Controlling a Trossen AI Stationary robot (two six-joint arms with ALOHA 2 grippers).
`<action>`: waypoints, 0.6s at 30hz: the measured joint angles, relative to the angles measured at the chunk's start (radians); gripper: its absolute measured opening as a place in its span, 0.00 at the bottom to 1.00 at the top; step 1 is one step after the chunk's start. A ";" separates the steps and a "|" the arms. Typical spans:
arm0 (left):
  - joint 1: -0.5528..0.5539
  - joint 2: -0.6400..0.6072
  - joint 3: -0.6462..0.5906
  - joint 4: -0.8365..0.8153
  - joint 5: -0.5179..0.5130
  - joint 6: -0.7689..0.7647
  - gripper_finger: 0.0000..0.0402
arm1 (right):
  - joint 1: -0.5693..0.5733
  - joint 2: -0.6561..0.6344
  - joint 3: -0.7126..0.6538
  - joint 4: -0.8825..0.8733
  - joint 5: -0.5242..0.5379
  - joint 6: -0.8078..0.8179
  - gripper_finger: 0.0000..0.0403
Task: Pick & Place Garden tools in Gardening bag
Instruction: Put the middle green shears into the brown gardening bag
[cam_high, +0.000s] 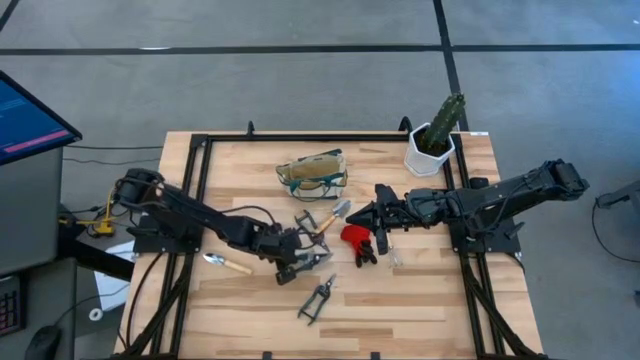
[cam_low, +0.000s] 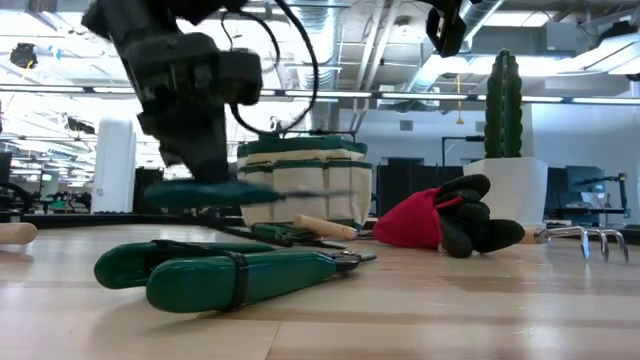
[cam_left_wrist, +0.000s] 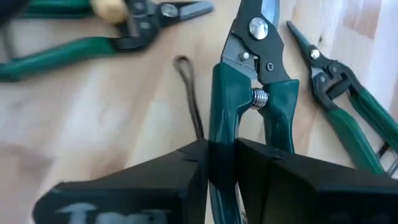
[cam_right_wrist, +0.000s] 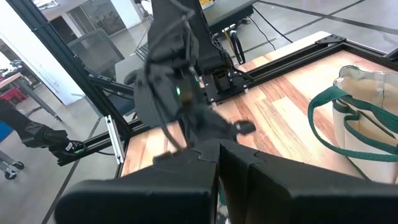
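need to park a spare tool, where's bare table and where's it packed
Bare wood runs along the near edge of the table, right of the lone shears, and on the far left beside the gardening bag. The middle is crowded: left claw, right claw, red-and-black gloves, trowel.

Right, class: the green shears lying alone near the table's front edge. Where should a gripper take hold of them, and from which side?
Grip the shears across both handles, just behind the pivot, coming straight down from above. They lie flat on the table, and the handles sit closer together near the pivot than at their ends, which probably gives the firmest hold. The blades are thin and low.
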 joint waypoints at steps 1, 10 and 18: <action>0.001 -0.021 0.000 -0.019 -0.017 0.009 0.09 | 0.000 0.000 0.000 0.000 0.000 0.000 0.00; 0.034 -0.284 0.001 -0.284 -0.206 0.013 0.09 | -0.026 0.000 -0.001 -0.003 0.000 0.000 0.00; 0.079 -0.483 0.002 -0.381 -0.350 0.018 0.09 | -0.033 0.000 -0.001 -0.003 0.000 0.000 0.00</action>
